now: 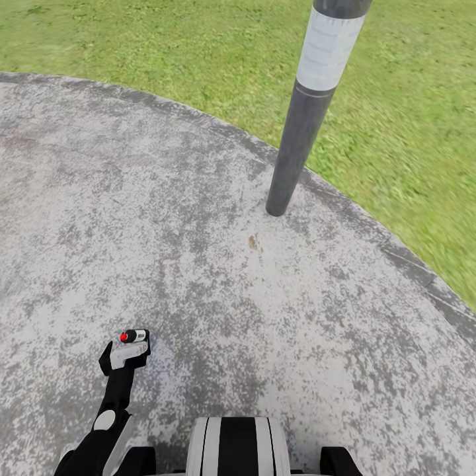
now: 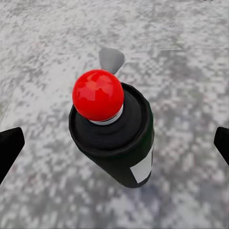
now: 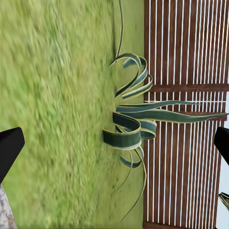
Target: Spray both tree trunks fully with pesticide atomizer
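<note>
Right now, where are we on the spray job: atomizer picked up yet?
Not picked up yet. The left gripper is open, its fingers on either side of the pesticide atomizer, which lies on the paved floor in the head view. Done: arm in position. In hand: closing on the bottle. Left: grasp, lift, spray both trunks.

Overall light: bright, even daylight all around me, no single source I can tell.
Shadows: none cast by the dark grey post with a pale band (image 1: 305, 116) on the grey mottled stone paving (image 1: 198, 251).
Glare: a soft highlight on the glossy red ball cap (image 2: 98, 94).
Blur: the green grass lawn (image 1: 410, 132) smears towards the edges.
Sharpness: my left wrist view shows blocky, pixelated paving; the brown slatted wooden fence (image 3: 183, 114) looks crisp.
</note>
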